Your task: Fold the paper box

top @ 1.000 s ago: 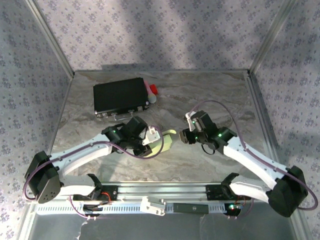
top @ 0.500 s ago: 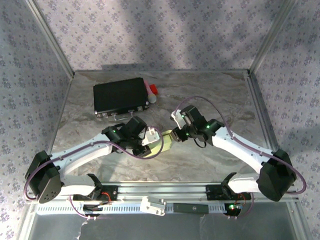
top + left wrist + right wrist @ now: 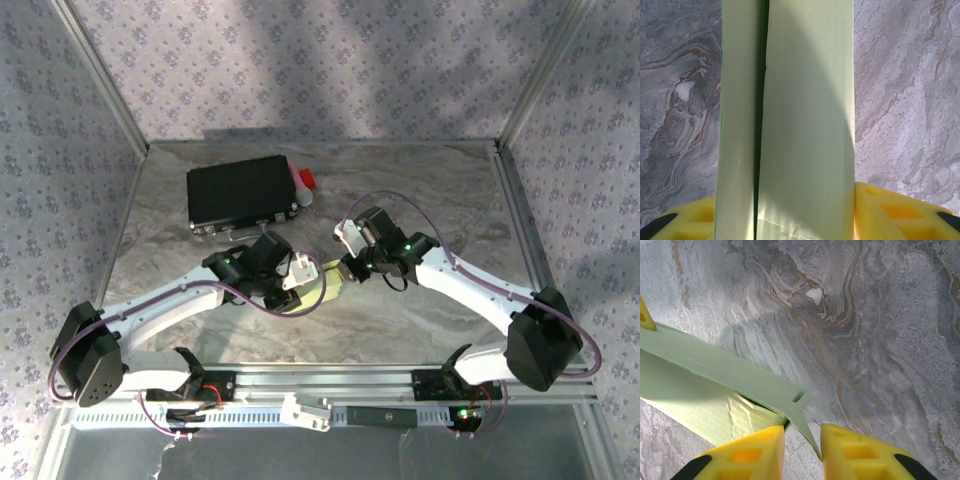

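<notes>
Just left of centre in the top view sits the paper box (image 3: 330,285), clamped across its width by our left gripper (image 3: 787,222). Its long axis runs rightward to our right gripper (image 3: 802,450), whose jaws stand narrowly apart astride a flap corner (pinched or not, we cannot tell).

Paper box (image 3: 805,125): thin pale-green card, matt and smooth, finely creased near one corner. Left hand (image 3: 785,200) and right hand (image 3: 802,432): fingers (image 3: 860,450) of yellow moulded plastic, matt, with recessed pockets. Surface (image 3: 880,340): grey marbled stone-look finish, faintly grainy, low sheen. Case (image 3: 240,192): black, matt, with bright metal-looking clasps. Frame rails (image 3: 330,375): pale metal. Walls (image 3: 300,70): matt, flower-patterned covering.
</notes>
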{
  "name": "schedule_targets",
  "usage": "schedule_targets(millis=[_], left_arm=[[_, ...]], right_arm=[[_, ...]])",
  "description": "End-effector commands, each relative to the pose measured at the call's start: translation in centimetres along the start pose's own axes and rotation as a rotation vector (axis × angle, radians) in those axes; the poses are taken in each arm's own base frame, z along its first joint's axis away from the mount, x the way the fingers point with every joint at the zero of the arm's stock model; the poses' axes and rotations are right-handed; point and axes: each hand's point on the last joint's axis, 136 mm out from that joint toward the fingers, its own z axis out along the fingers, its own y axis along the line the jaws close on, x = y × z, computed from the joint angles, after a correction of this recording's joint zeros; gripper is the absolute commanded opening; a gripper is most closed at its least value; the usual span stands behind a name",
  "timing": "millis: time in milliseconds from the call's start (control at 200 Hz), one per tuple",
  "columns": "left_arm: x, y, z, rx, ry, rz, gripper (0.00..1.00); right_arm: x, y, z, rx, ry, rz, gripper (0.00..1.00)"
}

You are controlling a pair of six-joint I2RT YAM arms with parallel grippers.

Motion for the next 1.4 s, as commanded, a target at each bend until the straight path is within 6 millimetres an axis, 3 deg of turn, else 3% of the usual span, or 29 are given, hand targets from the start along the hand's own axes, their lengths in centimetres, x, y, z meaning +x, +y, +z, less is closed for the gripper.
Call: schedule_targets(millis=[0,120,275,585,785,954,1104,1204,1399], left_arm=[[0.1,0.0,0.3,0.012,0.0,0.011,0.49],[0.1,0.0,0.4,0.013,0.003,0.008,0.49],[0.1,0.0,0.4,0.012,0.003,0.009,0.49],[0.1,0.1,0.4,0.009,0.002,0.008,0.49],[0.2,0.2,0.4,0.003,0.005,0.007,0.5],[0.2,0.2,0.5,0.003,0.006,0.007,0.5],[0.2,0.2,0.4,0.002,0.005,0.007,0.49],[0.2,0.2,0.3,0.0,0.003,0.011,0.49],[0.0,0.4,0.3,-0.009,0.004,0.016,0.49]], right_arm=[[-0.4,0.5,-0.4,-0.024,0.0,-0.003,0.28],[-0.6,1.2,-0.3,-0.049,-0.006,0.007,0.37],[-0.3,1.1,0.1,-0.042,0.003,0.018,0.4],[-0.1,1.2,1.8,-0.049,0.029,0.039,0.4],[1.5,0.6,2.8,-0.009,0.079,0.048,0.35],[0.9,0.9,1.5,-0.004,0.04,0.049,0.33],[-1.1,1.1,-1.5,0.0,-0.032,0.037,0.4],[-1.9,0.1,-3.1,0.046,-0.057,0.029,0.43],[-1.3,-0.3,-2.5,0.03,-0.005,0.007,0.43]])
